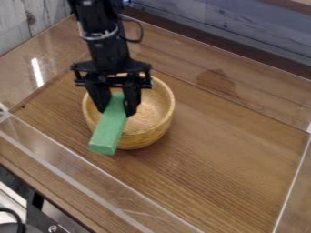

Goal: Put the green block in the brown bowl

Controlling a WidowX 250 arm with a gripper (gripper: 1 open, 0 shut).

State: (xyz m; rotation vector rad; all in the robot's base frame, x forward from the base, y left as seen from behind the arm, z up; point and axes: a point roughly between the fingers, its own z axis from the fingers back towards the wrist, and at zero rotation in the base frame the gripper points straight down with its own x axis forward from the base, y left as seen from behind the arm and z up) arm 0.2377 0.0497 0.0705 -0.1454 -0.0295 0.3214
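Observation:
My gripper (118,98) hangs straight down over the near-left part of the brown bowl (152,116), shut on the upper end of the green block (109,129). The block is a bright green bar, tilted, its lower end reaching down past the bowl's front rim toward the table. The bowl is round, light wood with visible grain, and stands on the wooden tabletop; the arm hides much of its hollow.
Clear acrylic walls (73,168) fence the wooden work surface (231,136) on all sides. A dark wall runs along the back. Open wood lies to the right of the bowl.

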